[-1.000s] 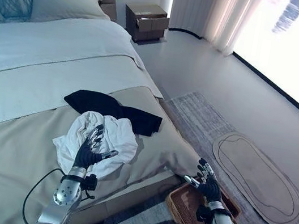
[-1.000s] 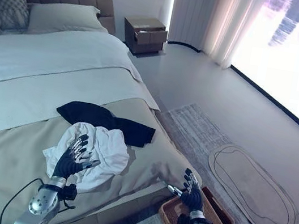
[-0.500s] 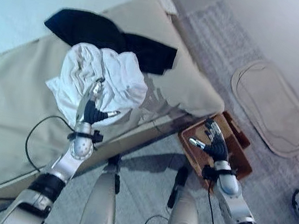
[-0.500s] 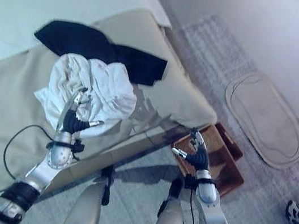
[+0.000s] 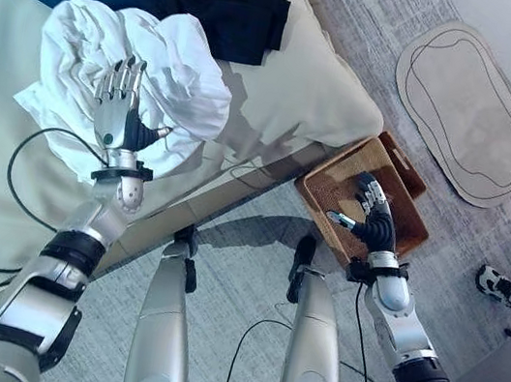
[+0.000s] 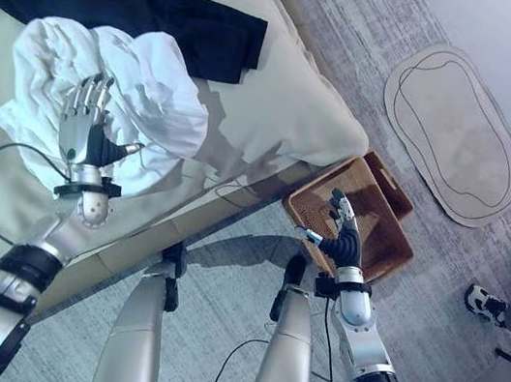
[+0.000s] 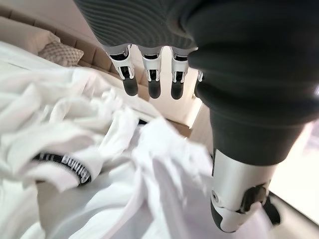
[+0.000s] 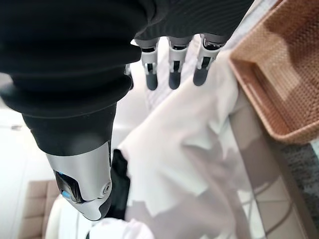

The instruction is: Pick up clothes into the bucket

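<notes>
The head camera has tipped further down since the earlier pictures, so the headboard, pillows and nightstand have dropped out of sight and the whole scene has slid up; that is the camera's move, not the things'. The left hand (image 5: pixel 118 109) is still spread flat, fingers straight and thumb out, over the crumpled white garment (image 5: pixel 173 69) on the bed (image 5: pixel 290 99), holding nothing. Just beyond its fingertips lies the dark garment (image 5: pixel 221 14), its near edge tucked under the white one. The right hand (image 5: pixel 368 220) hovers with loosely open fingers above the near corner of the woven basket (image 5: pixel 403 221), which stands on the grey rug (image 5: pixel 239 286) beside the bed's corner. Past the basket lies an oval mat (image 5: pixel 470 109), and a person's shoes (image 5: pixel 495 283) show to the right hand's outer side.
</notes>
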{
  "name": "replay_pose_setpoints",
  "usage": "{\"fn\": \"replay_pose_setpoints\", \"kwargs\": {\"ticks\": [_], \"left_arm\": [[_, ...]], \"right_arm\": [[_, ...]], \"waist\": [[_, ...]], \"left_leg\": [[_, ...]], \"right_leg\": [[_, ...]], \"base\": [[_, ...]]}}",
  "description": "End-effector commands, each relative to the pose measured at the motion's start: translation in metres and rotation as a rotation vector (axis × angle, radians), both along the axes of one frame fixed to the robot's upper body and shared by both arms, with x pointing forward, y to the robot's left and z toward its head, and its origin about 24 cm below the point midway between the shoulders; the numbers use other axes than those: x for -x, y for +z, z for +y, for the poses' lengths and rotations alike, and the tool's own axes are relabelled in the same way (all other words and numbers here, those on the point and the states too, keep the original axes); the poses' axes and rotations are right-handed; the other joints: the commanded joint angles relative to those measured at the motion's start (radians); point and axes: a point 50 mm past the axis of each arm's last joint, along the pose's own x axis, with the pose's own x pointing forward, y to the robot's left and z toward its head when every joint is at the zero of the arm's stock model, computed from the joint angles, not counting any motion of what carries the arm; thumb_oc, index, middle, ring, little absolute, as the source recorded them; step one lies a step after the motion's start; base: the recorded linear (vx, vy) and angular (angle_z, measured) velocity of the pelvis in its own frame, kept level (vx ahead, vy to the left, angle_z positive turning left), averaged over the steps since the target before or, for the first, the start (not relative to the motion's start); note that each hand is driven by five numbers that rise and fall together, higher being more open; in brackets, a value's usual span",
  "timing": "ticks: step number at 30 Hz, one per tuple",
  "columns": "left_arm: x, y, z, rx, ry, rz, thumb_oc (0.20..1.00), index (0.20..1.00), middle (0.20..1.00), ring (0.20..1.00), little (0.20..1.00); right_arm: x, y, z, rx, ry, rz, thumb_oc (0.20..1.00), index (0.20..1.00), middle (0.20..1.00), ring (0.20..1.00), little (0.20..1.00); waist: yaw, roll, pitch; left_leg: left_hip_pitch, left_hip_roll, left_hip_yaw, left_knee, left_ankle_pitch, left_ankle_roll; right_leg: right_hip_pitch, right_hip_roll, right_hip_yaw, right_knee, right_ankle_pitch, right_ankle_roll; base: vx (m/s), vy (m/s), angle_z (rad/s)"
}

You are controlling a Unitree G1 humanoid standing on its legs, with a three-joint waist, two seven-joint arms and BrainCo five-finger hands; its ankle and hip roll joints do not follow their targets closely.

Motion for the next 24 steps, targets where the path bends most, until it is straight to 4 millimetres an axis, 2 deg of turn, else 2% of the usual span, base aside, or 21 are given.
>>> {"fn": "replay_pose_setpoints", "kwargs": {"ticks": [1, 6, 11, 15, 17, 18, 19, 20, 24], "left_arm": [[-0.001, 0.009, 0.017, -0.113, 0.062, 0.0, 1.0, 1.0, 1.0, 1.0, 1.0], [-0.007, 0.014, 0.017, -0.174, 0.059, 0.036, 1.0, 1.0, 1.0, 1.0, 1.0], [-0.014, 0.002, 0.013, -0.257, 0.066, 0.151, 1.0, 1.0, 1.0, 1.0, 1.0], [-0.02, -0.008, 0.023, -0.318, 0.126, 0.292, 1.0, 1.0, 1.0, 1.0, 1.0], [-0.021, -0.006, 0.024, -0.339, 0.126, 0.303, 1.0, 1.0, 1.0, 1.0, 1.0], [-0.021, -0.007, 0.025, -0.361, 0.122, 0.346, 0.893, 0.893, 0.893, 0.893, 0.893], [-0.021, -0.007, 0.025, -0.361, 0.122, 0.346, 0.285, 0.285, 0.285, 0.285, 0.285], [-0.02, -0.009, 0.028, -0.339, 0.126, 0.364, 0.2, 0.2, 0.2, 0.2, 0.2], [-0.018, -0.013, 0.03, -0.327, 0.118, 0.372, 0.2, 0.2, 0.2, 0.2, 0.2]], "right_arm": [[0.006, 0.022, -0.003, -0.005, 0.022, -0.129, 1.0, 1.0, 1.0, 1.0, 1.0], [0.007, 0.023, -0.005, -0.003, 0.025, -0.135, 1.0, 1.0, 1.0, 1.0, 1.0], [0.006, 0.021, -0.005, 0.015, 0.032, -0.127, 1.0, 1.0, 1.0, 1.0, 1.0], [0.005, 0.026, -0.004, 0.029, 0.061, -0.141, 1.0, 1.0, 1.0, 1.0, 1.0], [0.005, 0.026, -0.003, 0.031, 0.065, -0.141, 1.0, 1.0, 1.0, 1.0, 1.0], [0.005, 0.027, -0.005, 0.043, 0.064, -0.14, 1.0, 1.0, 1.0, 1.0, 1.0], [0.005, 0.027, -0.005, 0.043, 0.064, -0.14, 1.0, 1.0, 1.0, 1.0, 1.0], [0.005, 0.026, -0.006, 0.041, 0.06, -0.135, 1.0, 1.0, 1.0, 1.0, 1.0], [0.006, 0.024, -0.007, 0.039, 0.062, -0.128, 1.0, 1.0, 1.0, 1.0, 1.0]], "waist": [[-0.001, -0.027, -0.058], [-0.015, -0.027, -0.063], [-0.023, -0.023, -0.073], [-0.04, -0.023, -0.091], [-0.043, -0.022, -0.093], [-0.044, -0.017, -0.097], [-0.044, -0.017, -0.098], [-0.042, -0.015, -0.1], [-0.038, -0.01, -0.106]], "left_leg": [[-0.043, 0.003, 0.013, 0.153, -0.144, 0.033], [-0.073, 0.002, 0.018, 0.163, -0.145, 0.036], [-0.086, 0.001, 0.019, 0.165, -0.146, 0.039], [-0.11, 0.002, 0.023, 0.175, -0.146, 0.041], [-0.113, 0.002, 0.024, 0.174, -0.146, 0.04], [-0.116, 0.001, 0.027, 0.169, -0.144, 0.04], [-0.117, 0.001, 0.027, 0.169, -0.144, 0.04], [-0.119, 0.0, 0.026, 0.169, -0.142, 0.041], [-0.113, 0.001, 0.026, 0.159, -0.136, 0.04]], "right_leg": [[-0.046, 0.024, 0.021, -0.124, 0.132, -0.015], [-0.079, 0.026, 0.028, -0.122, 0.138, -0.014], [-0.099, 0.026, 0.036, -0.116, 0.14, -0.011], [-0.125, 0.03, 0.044, -0.116, 0.151, -0.008], [-0.129, 0.031, 0.045, -0.117, 0.152, -0.008], [-0.137, 0.03, 0.045, -0.117, 0.154, -0.007], [-0.138, 0.03, 0.045, -0.117, 0.154, -0.007], [-0.138, 0.029, 0.045, -0.117, 0.154, -0.007], [-0.132, 0.026, 0.041, -0.123, 0.156, -0.007]], "base": [[-0.01, 0.029, -0.06], [-0.01, 0.031, -0.07], [0.0, 0.006, -0.01], [-0.02, 0.028, -0.08], [-0.01, 0.024, -0.06], [0.0, 0.0, 0.0], [0.0, 0.0, 0.0], [0.0, 0.0, 0.0], [0.0, 0.0, 0.0]]}}
